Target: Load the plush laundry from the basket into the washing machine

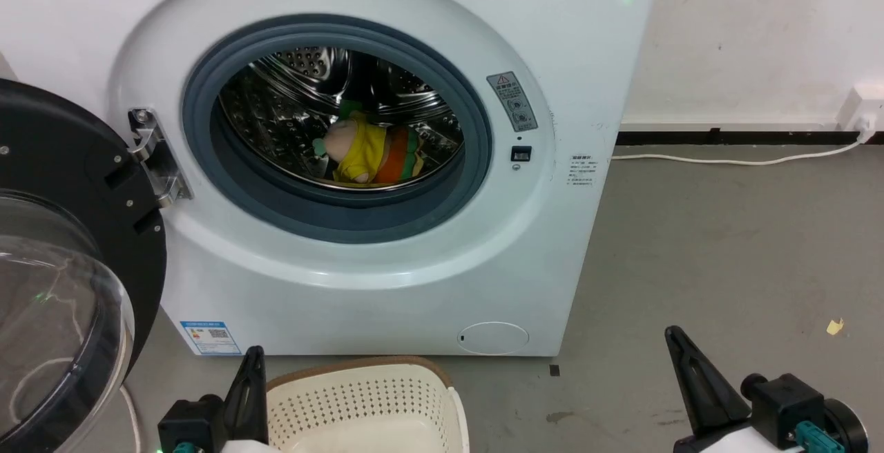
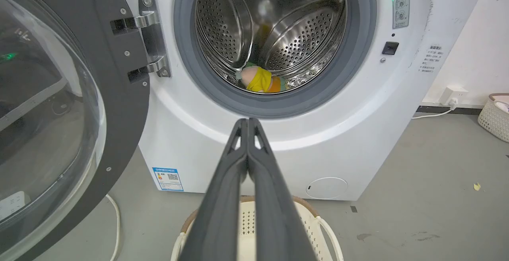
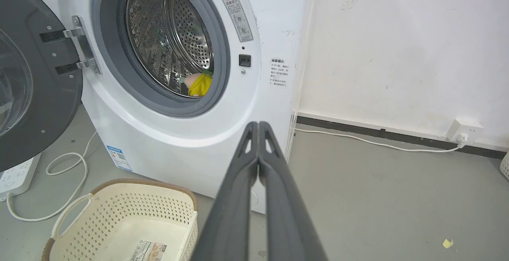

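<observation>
Grey concrete floor [image 1: 725,246] and a white wall [image 1: 760,39] bound the work area.

1. Far left of both grippers, the open door [image 1: 76,184], black-rimmed with a clear dome, is cut off by the frame edge. A white power strip [image 3: 16,173] below it is also cut off, with a looped cord [image 3: 67,173] beside it.
2. A steel hinge [image 1: 155,156] joins the door to the washing machine [image 1: 359,301]. Label print on its front is too small to read.
3. Left gripper [image 2: 247,122]: fingers clenched tip to tip, gripping no object, low before the machine's front.
4. Ahead of and above the left gripper's tips, past the grey door seal [image 1: 345,211], the plush laundry [image 1: 369,152] lies on the bottom of the drum [image 1: 276,114], peach-pink head to the left. Its lower edge is hidden behind the seal lip. From the right wrist its orange and green end is hidden by the seal.
5. Directly under the left gripper sits the basket [image 1: 366,398], on the floor just in front of the machine. Its near half is cut off in the head view. The sticker [image 3: 149,251] on its floor is partly cut off.
6. Right gripper [image 3: 258,125]: fingers likewise pressed together, gripping no object, to the right of the basket and apart from it.
7. Ahead and right of that gripper, a white cable [image 3: 377,143] runs along the wall base to a socket [image 3: 463,129]. A yellow scrap [image 3: 448,243] lies on the floor.
8. At the far right of the left wrist view, a second basket [image 2: 495,113] is cut off.
</observation>
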